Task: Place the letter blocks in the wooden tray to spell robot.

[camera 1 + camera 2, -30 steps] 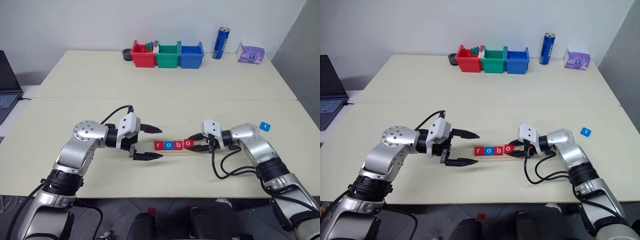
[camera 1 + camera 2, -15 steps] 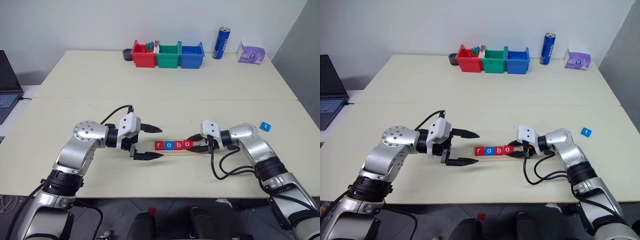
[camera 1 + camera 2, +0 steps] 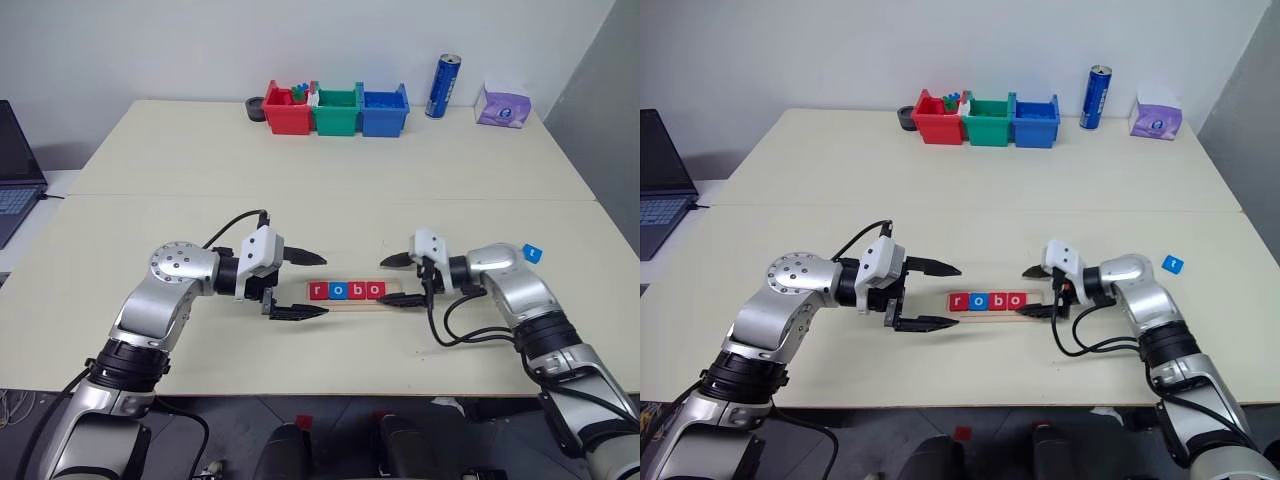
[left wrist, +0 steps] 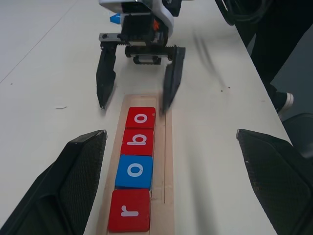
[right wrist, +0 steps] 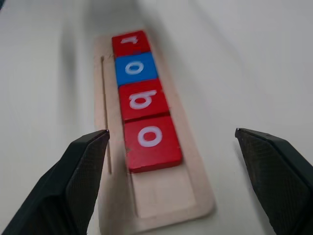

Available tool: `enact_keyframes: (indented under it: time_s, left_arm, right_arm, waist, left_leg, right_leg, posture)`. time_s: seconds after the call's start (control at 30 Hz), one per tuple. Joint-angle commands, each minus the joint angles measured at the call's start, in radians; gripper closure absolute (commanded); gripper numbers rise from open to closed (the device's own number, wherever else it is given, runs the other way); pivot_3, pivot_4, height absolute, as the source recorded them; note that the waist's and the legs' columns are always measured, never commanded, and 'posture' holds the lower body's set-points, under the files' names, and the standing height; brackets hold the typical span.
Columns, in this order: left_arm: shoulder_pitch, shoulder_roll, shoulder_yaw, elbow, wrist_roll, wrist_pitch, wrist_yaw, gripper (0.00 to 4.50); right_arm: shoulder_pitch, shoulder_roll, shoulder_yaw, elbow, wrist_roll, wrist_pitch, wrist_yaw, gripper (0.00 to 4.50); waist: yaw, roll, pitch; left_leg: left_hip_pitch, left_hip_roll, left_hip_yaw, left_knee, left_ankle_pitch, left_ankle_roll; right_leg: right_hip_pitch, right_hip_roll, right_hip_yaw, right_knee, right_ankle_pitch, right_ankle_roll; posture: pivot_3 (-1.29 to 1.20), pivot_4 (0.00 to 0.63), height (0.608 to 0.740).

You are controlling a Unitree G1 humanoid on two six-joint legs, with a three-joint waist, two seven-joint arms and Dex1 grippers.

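The wooden tray lies near the table's front, between my two grippers. Four letter blocks sit flat in its groove, reading r, o, b, o. The second is blue and the others are red. A blue t block lies alone on the table at the far right. My right gripper hovers open at the tray's right end, one finger on each side of the last red o, touching nothing. At the tray's left end my left gripper is open and holds nothing.
Red, green and blue bins stand at the table's back, with a blue can and a tissue box to their right. A laptop sits at the left edge.
My right gripper has opened and let go of the red o block, which now lies flat in the tray. The gripper rose a little and drew back to the right. My left arm stayed still.
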Motion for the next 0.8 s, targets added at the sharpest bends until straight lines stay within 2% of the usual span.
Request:
enact_keyframes:
  time_s: [0.03,0.13,0.2,0.3,0.43,0.6,0.8]
  left_arm:
    - [-0.027,-0.027,-0.010,-0.011,0.006,-0.023,0.012,0.00]
    - [-0.047,-0.078,-0.025,-0.007,0.015,-0.022,0.042,0.00]
    - [-0.071,-0.131,-0.045,0.012,0.036,-0.030,0.074,0.00]
    - [-0.113,-0.214,-0.082,0.049,0.066,-0.045,0.114,0.00]
    - [-0.173,-0.299,-0.114,0.104,0.091,-0.063,0.139,0.00]
    - [-0.233,-0.332,-0.128,0.173,0.113,-0.100,0.123,0.00]
    - [-0.244,-0.327,-0.123,0.183,0.114,-0.111,0.118,0.00]
  right_arm:
    - [0.041,-0.048,-0.119,-0.194,0.091,0.144,-0.072,0.05]
    - [0.118,-0.062,-0.222,-0.369,0.134,0.268,-0.204,0.05]
    - [0.165,-0.032,-0.303,-0.447,0.089,0.316,-0.393,0.05]
    - [0.210,0.046,-0.441,-0.495,0.022,0.403,-0.700,0.05]
    - [0.248,0.123,-0.541,-0.494,-0.049,0.455,-0.966,0.05]
    - [0.251,0.184,-0.568,-0.447,-0.119,0.478,-1.177,0.05]
    - [0.227,0.238,-0.576,-0.375,-0.130,0.471,-1.310,0.05]
  waist:
    - [0.002,0.000,0.000]
    - [0.005,0.000,0.000]
    - [0.005,0.000,0.000]
    - [0.005,0.000,0.000]
    - [0.003,0.000,0.000]
    - [-0.008,0.001,-0.001]
    - [-0.008,0.003,-0.002]
  left_leg:
    - [0.000,0.000,0.000,0.000,0.000,0.000]
    - [-0.001,0.000,-0.001,0.000,0.000,0.000]
    - [-0.001,-0.001,-0.001,0.000,0.000,0.000]
    - [-0.001,-0.002,-0.001,0.000,0.000,0.000]
    - [-0.001,-0.002,0.000,0.000,0.000,0.000]
    - [0.000,-0.002,0.001,-0.001,0.000,0.000]
    - [0.000,-0.002,0.002,-0.002,0.000,0.000]
  right_leg:
    - [0.000,0.000,0.000,0.000,0.000,0.000]
    - [0.000,0.000,0.000,-0.001,0.000,0.000]
    - [0.000,-0.001,0.000,0.000,0.000,0.000]
    - [0.000,0.000,0.001,0.000,0.000,0.000]
    - [0.000,0.000,0.002,0.000,0.000,0.000]
    - [0.000,0.002,0.003,0.000,0.000,0.000]
    - [-0.001,0.003,0.004,0.000,0.000,0.000]
  posture:
    - [0.00,0.150,0.740]
    - [0.00,0.150,0.740]
    - [0.00,0.150,0.740]
    - [0.00,0.150,0.740]
    - [0.00,0.150,0.740]
    - [0.00,0.150,0.740]
    - [0.00,0.150,0.740]
